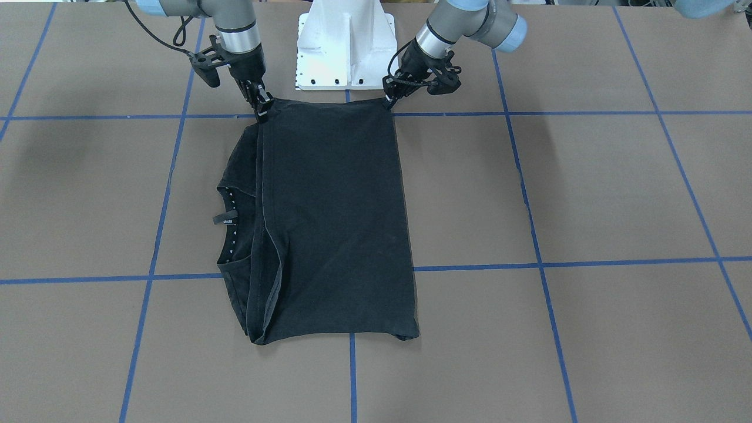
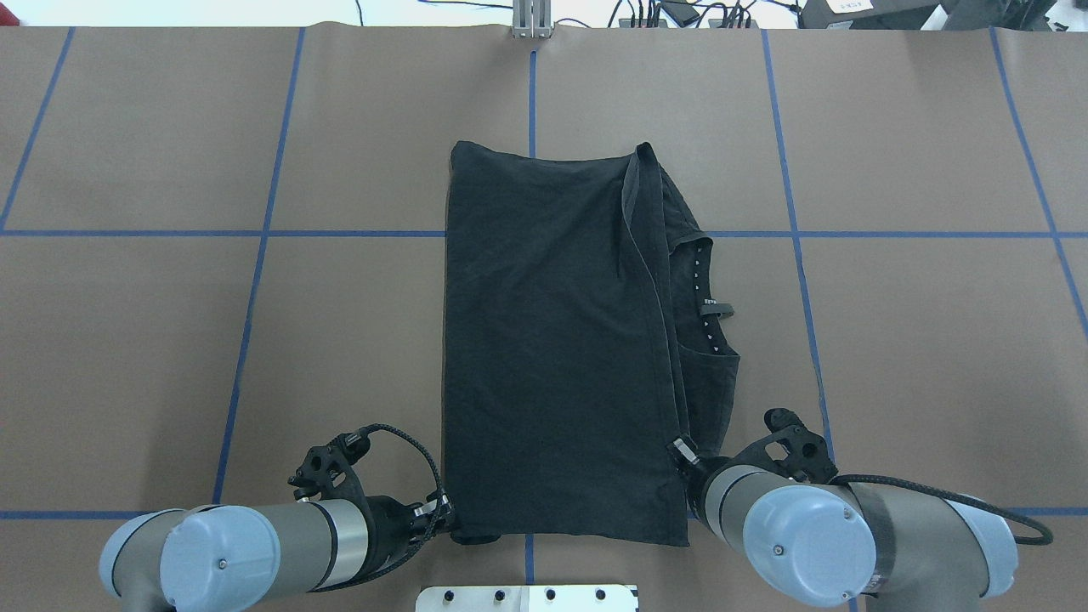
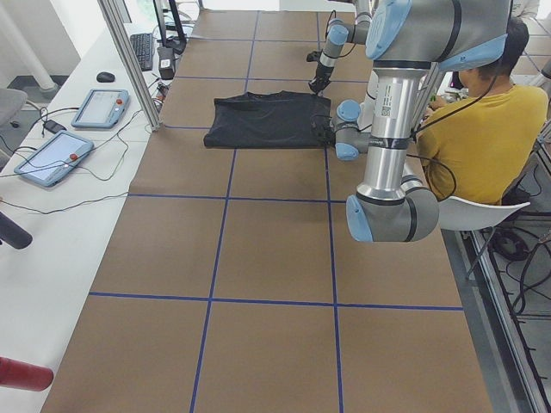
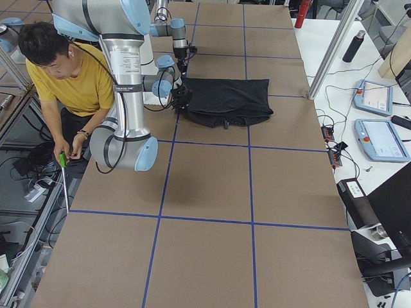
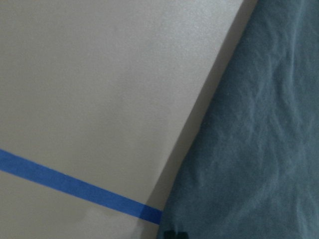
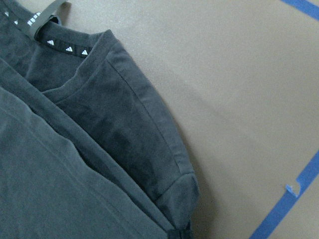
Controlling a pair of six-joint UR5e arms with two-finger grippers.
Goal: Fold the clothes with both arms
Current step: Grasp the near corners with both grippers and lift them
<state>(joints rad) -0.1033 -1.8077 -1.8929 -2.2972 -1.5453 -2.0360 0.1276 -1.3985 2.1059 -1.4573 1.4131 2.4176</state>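
Brown table point(image 1: 587, 194) with blue tape point(image 1: 470, 266) grid: one black T-shirt point(image 1: 335, 223), folded, lay flat; my left gripper point(image 1: 390, 101) and right gripper point(image 1: 262, 109) each pinched a corner nearest my base.

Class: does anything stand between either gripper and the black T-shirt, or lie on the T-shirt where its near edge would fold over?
Nothing visible does. The left gripper and the right gripper each seem to pinch a near corner of the T-shirt, with nothing between. No other object lies on the T-shirt's flat top.
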